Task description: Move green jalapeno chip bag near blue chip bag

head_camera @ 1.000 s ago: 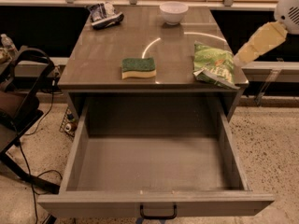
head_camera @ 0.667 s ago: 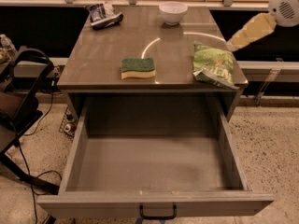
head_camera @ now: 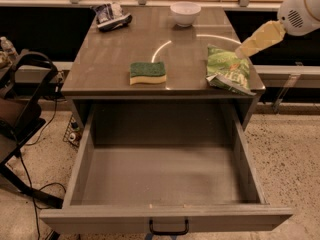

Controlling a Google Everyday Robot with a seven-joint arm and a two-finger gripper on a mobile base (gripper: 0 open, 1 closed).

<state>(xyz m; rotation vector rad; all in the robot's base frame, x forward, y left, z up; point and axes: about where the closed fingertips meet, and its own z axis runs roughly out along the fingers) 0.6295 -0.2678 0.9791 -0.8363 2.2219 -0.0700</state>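
While tool (head_camera: 243, 50) sits at top corner of green bag (head_camera: 227, 71), maybe touching, wide or narrow can't tell, blue bag (head_camera: 111, 15) far left on bench (head_camera: 115, 59), well apart

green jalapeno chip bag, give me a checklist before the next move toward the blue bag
1. Light green glossy jalapeno chip bag lies on the grey table's front right corner: ok.
2. Yellowish gripper at the bag's far right corner; grasp: none.
3. Dark blue wrinkled chip bag visible at the far left corner: ok.
4. Route between green-and-yellow sponge and white bowl looks free: ok.
5. Open grey drawer below the bag's edge, a likely fall spot: not ok.
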